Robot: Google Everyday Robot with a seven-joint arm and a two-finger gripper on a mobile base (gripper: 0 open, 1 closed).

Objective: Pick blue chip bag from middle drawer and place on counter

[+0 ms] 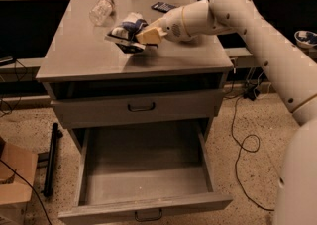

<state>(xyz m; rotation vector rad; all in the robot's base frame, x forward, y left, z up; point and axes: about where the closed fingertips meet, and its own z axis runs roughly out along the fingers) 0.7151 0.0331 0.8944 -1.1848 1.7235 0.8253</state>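
The blue chip bag [127, 32], dark blue with white ends, is crumpled and at my gripper [141, 38] just above the middle of the counter [79, 55]. The gripper is opening at the bag's right end, and my white arm reaches in from the right. The middle drawer [143, 169] is pulled fully open below, and its flat grey bottom holds nothing. The closed grey drawer front [138, 107] sits above it.
A clear plastic bottle [100, 11] lies at the counter's back left. A small dark object [163, 7] lies at the back, beside my arm. A cardboard box [15, 182] and a black bar [51, 159] are on the floor left; cables run on the right.
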